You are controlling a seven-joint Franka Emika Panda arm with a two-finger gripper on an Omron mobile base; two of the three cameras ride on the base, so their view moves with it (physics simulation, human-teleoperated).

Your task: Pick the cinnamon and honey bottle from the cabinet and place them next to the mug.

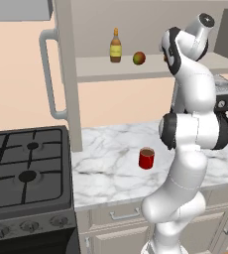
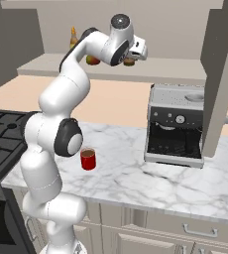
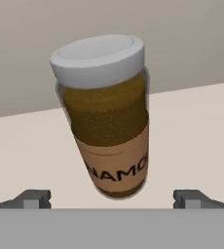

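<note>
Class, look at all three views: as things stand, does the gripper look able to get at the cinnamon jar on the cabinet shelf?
Probably yes. In the hand view the cinnamon jar stands upright straight ahead of the gripper, whose jaws are open wider than the jar, with nothing between them. The honey bottle stands well aside on the shelf.

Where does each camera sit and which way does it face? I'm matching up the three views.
Left base view: behind the arm on its left, looking forward and down at the stove, counter, red mug and the shelf with the honey bottle.
Right base view: behind on its right, facing the coffee machine; the arm rises lower left.
Hand view: on the hand, looking along its open fingers at the cinnamon jar.
Both base views share mug, counter and shelf.
</note>
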